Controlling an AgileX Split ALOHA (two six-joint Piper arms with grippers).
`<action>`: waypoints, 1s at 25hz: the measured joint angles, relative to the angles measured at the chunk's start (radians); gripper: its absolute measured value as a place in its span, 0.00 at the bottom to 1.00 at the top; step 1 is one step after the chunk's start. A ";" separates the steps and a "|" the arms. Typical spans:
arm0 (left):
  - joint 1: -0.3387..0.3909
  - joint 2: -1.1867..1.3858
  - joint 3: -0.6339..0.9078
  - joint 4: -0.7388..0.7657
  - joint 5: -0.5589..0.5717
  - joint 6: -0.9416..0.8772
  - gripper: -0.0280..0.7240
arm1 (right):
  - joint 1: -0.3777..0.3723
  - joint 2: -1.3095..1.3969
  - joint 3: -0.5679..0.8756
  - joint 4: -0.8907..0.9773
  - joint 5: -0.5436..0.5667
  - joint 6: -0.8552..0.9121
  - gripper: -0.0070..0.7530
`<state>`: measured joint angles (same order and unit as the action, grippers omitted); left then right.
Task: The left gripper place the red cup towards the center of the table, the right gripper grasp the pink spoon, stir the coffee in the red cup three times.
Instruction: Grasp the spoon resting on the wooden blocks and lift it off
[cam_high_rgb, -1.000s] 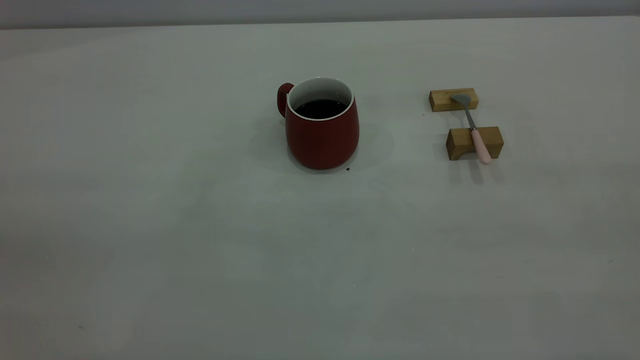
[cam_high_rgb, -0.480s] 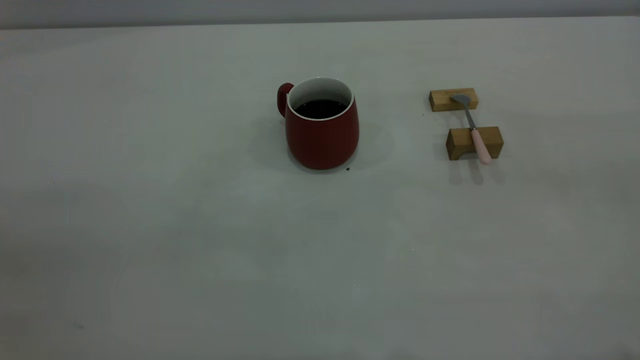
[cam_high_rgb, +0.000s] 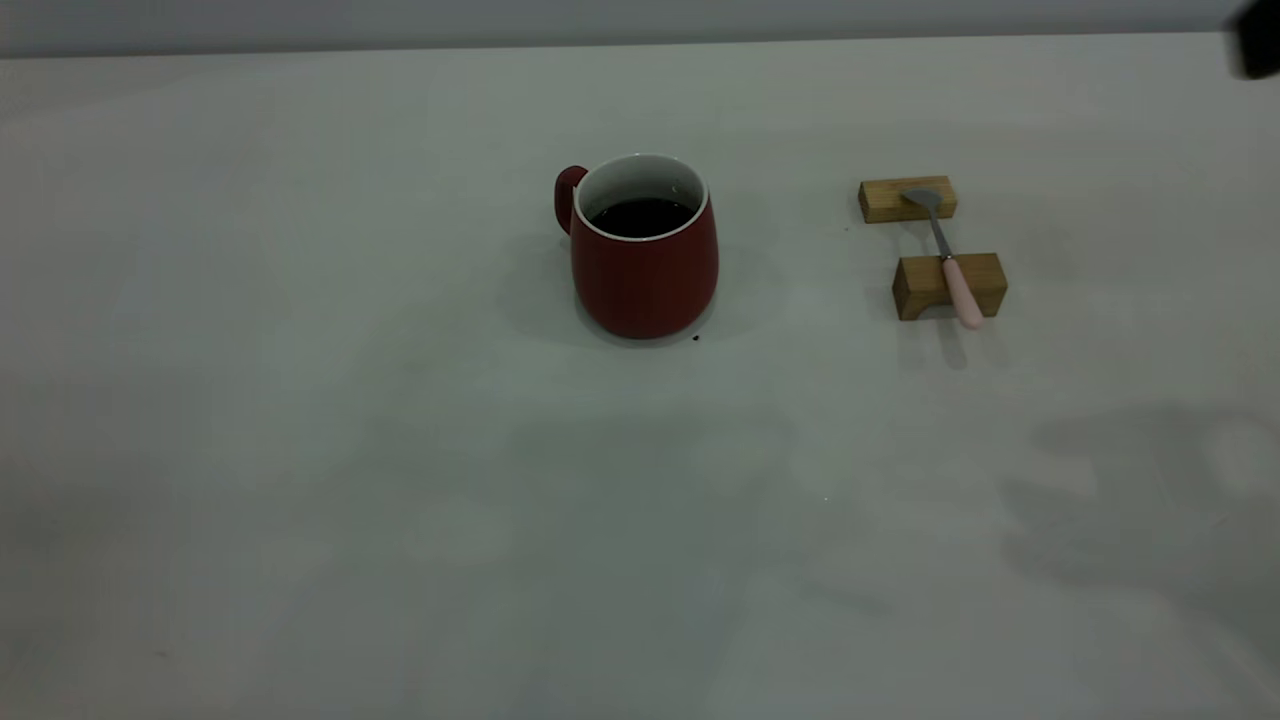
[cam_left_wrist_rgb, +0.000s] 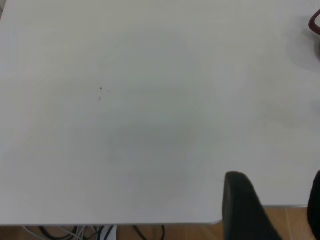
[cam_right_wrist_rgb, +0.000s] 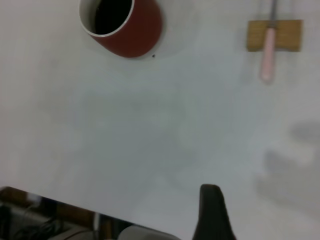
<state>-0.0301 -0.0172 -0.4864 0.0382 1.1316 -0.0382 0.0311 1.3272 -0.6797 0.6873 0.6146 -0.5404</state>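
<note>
The red cup (cam_high_rgb: 643, 262) stands upright near the middle of the table (cam_high_rgb: 300, 450), handle to the left, with dark coffee (cam_high_rgb: 641, 216) inside. It also shows in the right wrist view, the red cup (cam_right_wrist_rgb: 125, 22). The pink spoon (cam_high_rgb: 952, 262) lies across two wooden blocks to the right of the cup; in the right wrist view the pink spoon (cam_right_wrist_rgb: 268, 52) is far from my gripper. My left gripper (cam_left_wrist_rgb: 280, 210) hangs open over the table's near edge, holding nothing. Of my right gripper only one finger (cam_right_wrist_rgb: 212, 210) shows, with wide empty space beside it.
Two tan wooden blocks (cam_high_rgb: 948, 284) (cam_high_rgb: 906, 198) carry the spoon. A dark part of the right arm (cam_high_rgb: 1256, 45) pokes in at the top right corner, and its shadow (cam_high_rgb: 1150, 490) lies on the table's right front. A tiny dark speck (cam_high_rgb: 696, 339) sits by the cup's base.
A dark part of the right arm has come into the top right corner, and a shadow has spread over the table's right front. Cup and spoon have not moved.
</note>
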 joint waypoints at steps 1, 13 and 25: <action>0.000 0.000 0.000 0.000 0.000 0.000 0.56 | 0.006 0.051 -0.021 0.021 -0.005 -0.022 0.77; 0.000 0.000 0.000 0.000 0.000 0.003 0.56 | 0.189 0.671 -0.420 -0.219 -0.058 0.264 0.77; 0.000 0.000 0.000 0.000 0.000 0.003 0.56 | 0.239 1.012 -0.816 -0.531 0.142 0.540 0.77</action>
<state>-0.0301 -0.0172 -0.4864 0.0382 1.1316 -0.0353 0.2705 2.3392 -1.4961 0.1563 0.7567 0.0000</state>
